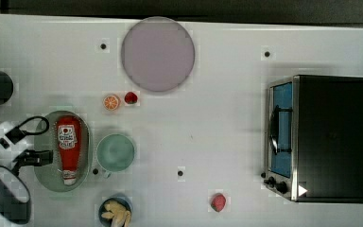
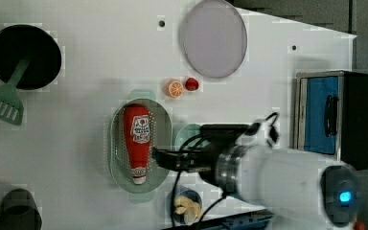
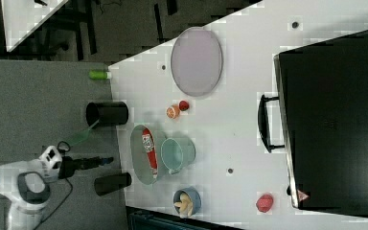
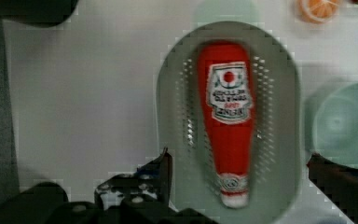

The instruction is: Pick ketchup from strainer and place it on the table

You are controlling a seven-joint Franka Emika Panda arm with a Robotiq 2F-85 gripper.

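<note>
Gripper [image 4: 237,163] fingers cut off at frame edge — astride ketchup [image 4: 227,112] in strainer [image 4: 172,116]

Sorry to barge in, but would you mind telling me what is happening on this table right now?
A single robot arm has its gripper open above the strainer, a finger on either side of it. The ketchup lies flat inside the strainer, cap towards the gripper, not yet grasped. A teal cup sits right beside the strainer, and the table around them also holds a toaster oven, a purple plate and some toy fruit.
</note>
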